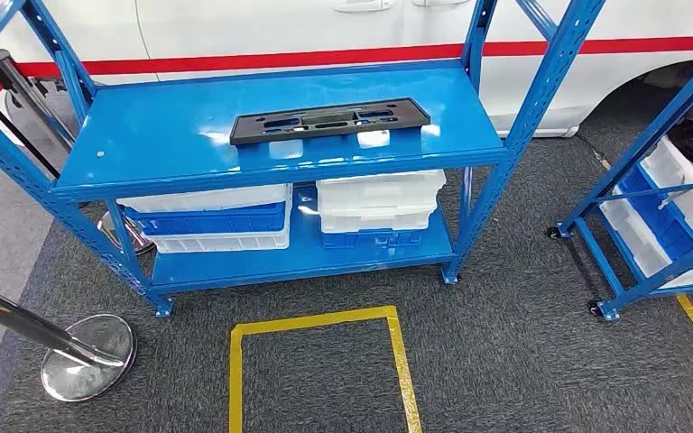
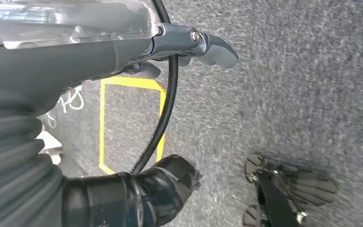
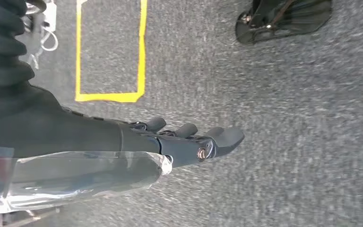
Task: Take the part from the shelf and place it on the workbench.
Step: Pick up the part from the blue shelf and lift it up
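The part [image 1: 329, 120] is a long flat black plastic plate with slots. It lies flat on the top board of the blue shelf [image 1: 162, 135], a little right of the middle, in the head view. My left hand [image 2: 189, 45] hangs over the grey carpet with its fingers stretched out and nothing in it. Also over the carpet, my right hand [image 3: 189, 137] hangs with its fingers slightly apart and holds nothing. Both hands are far from the part.
White and blue bins [image 1: 207, 216] [image 1: 379, 203] are stacked on the lower board. A yellow tape rectangle [image 1: 320, 361] marks the carpet before the shelf. A chrome stanchion base [image 1: 88, 356] stands at the left, a second blue rack [image 1: 668, 207] at the right, and a white car [image 1: 325, 27] behind.
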You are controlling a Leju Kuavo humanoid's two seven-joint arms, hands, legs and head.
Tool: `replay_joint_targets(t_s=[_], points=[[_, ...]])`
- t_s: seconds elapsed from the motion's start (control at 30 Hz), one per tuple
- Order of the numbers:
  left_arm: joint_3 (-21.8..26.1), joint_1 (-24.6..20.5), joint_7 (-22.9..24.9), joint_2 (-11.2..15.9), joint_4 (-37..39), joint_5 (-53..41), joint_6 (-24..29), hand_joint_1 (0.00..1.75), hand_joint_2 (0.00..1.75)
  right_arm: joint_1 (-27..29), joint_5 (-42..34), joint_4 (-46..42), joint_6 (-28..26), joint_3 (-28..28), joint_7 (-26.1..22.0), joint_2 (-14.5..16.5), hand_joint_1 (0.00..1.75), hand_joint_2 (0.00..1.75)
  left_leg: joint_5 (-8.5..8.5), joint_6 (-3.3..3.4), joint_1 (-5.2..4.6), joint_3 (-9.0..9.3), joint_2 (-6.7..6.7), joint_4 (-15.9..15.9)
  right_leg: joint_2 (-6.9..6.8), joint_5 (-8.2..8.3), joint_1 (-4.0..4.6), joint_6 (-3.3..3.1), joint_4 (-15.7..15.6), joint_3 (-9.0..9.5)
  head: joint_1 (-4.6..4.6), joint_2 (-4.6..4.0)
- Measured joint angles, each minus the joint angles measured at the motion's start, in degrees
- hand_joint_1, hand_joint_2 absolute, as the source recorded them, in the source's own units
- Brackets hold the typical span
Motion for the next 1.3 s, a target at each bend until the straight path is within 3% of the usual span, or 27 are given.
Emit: replay_joint_targets(t_s=[0.2, 0.23, 0.33, 0.37, 0.73, 1.0, 1.3], points=[[4.7, 0.0, 2.2, -2.0, -1.2, -7.7, -0.6, 0.0, 1.75, -1.2, 2.4, 1.3, -0.4, -4.1, 1.9, 0.3, 0.0, 1.75, 0.0, 0.0, -0.01, 0.01, 0.0, 0.0, 0.0, 0.0, 0.0, 0.0, 0.0, 0.0, 0.0, 0.0], [5.9, 0.0, 2.6, -2.3, -1.3, -9.3, -0.8, 0.0, 1.31, -1.4, 2.8, 1.5, -0.6, -5.1, 2.1, 0.4, 0.0, 1.75, 0.0, 0.0, -0.01, 0.02, 0.0, 0.0, 0.0, 0.0, 0.0, 0.0, 0.0, 0.0, 0.0, 0.0], [9.3, -0.2, 3.7, -3.1, -1.4, -13.5, -0.9, 0.0, 0.0, -1.3, 3.7, 1.6, -0.6, -7.9, 2.3, 0.5, 0.0, 0.44, 0.0, 0.0, -0.01, 0.03, 0.0, 0.0, 0.0, 0.0, 0.0, 0.0, 0.0, 0.0, 0.0, 0.0], [10.4, -0.3, 3.9, -3.3, -1.4, -14.8, -1.0, 0.0, 0.0, -1.2, 3.9, 1.1, -0.3, -8.9, 2.3, 0.6, 0.0, 0.0, 0.0, 0.0, -0.01, 0.03, 0.0, 0.0, 0.0, 0.0, 0.0, 0.0, 0.0, 0.0, 0.0, 0.0], [19.5, -1.0, 5.7, -4.6, -1.4, -25.0, -1.9, 0.0, 0.0, -0.3, 4.0, -11.7, 7.4, -18.1, 2.2, 3.1, 0.0, 0.0, 0.0, 0.0, -0.02, 0.03, 0.02, 0.0, 0.01, 0.03, 0.0, 0.04, 0.0, 0.03, 0.01, 0.0], [26.5, -1.8, 6.1, -5.3, -1.4, -32.8, -3.0, 0.0, 0.0, 1.8, 0.7, -25.3, 10.2, -18.1, -0.6, 2.8, 0.0, 0.0, -0.01, 0.02, -0.03, 0.02, 0.02, 0.1, 0.01, 0.04, -0.01, 0.06, 0.0, 0.03, 0.0, 0.0], [33.9, -2.7, 5.8, -6.0, -1.4, -41.3, -4.4, 0.0, 0.0, 4.8, -2.8, -40.2, 10.9, -13.4, -4.7, -0.2, 0.0, 0.0, -0.03, 0.05, -0.03, 0.0, 0.03, 0.2, 0.02, 0.07, -0.01, 0.11, 0.0, 0.05, 0.0, 0.0]])
